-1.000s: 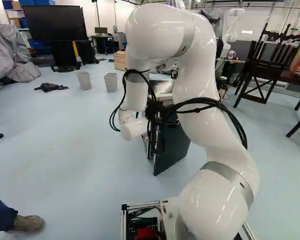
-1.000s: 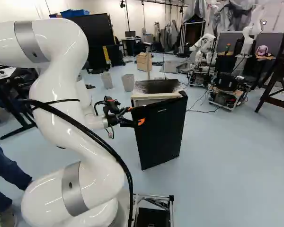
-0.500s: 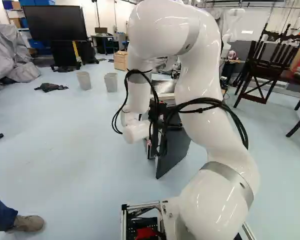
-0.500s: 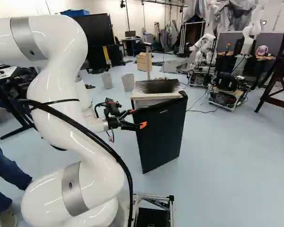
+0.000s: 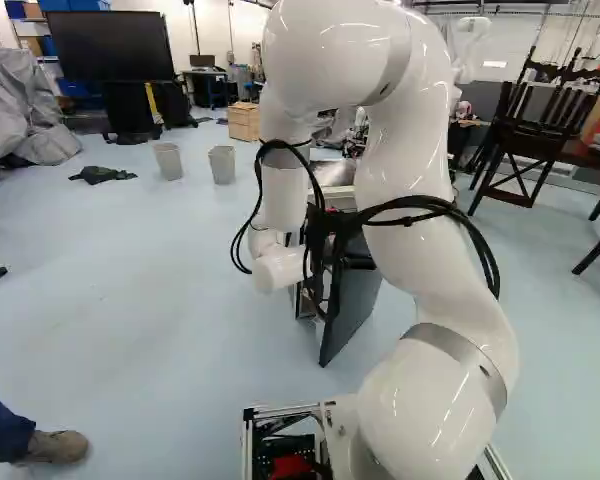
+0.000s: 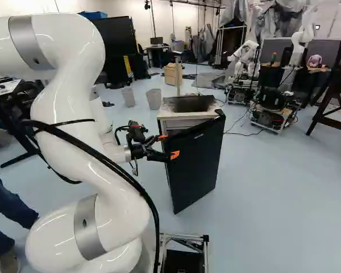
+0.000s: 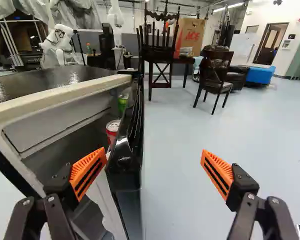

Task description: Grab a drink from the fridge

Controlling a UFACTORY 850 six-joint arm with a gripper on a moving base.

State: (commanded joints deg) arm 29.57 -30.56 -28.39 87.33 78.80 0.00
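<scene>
The red can (image 7: 113,128) stood inside the fridge (image 7: 60,97), close behind the inner side of its partly open door (image 7: 125,200); something green (image 7: 122,103), perhaps another drink, showed deeper in. Whether either sat on a door rack, I couldn't tell. The claw (image 7: 153,154) was spread wide across the fridge door's free edge, one finger in the opening, the other well out from the door's outer side, so nothing was pinched.

To my eye, the step in hand was widening that gap. It called for the inner finger to bear lightly on the back of the door and follow its curve about the hinge, at the far end of the opening. A straight tug might let the finger slip off, and a jerk could topple the can. I'd have wanted a broad gap before any reach inside, with wrist and cables kept off the fridge's frame.

The fridge stood on a smooth, pale blue floor (image 6: 273,187), which might let it slide if pushed hard. Beyond it were two grey bins (image 6: 153,99) and a wooden cabinet (image 6: 173,74); farther behind it stood another robot (image 6: 244,60).
</scene>
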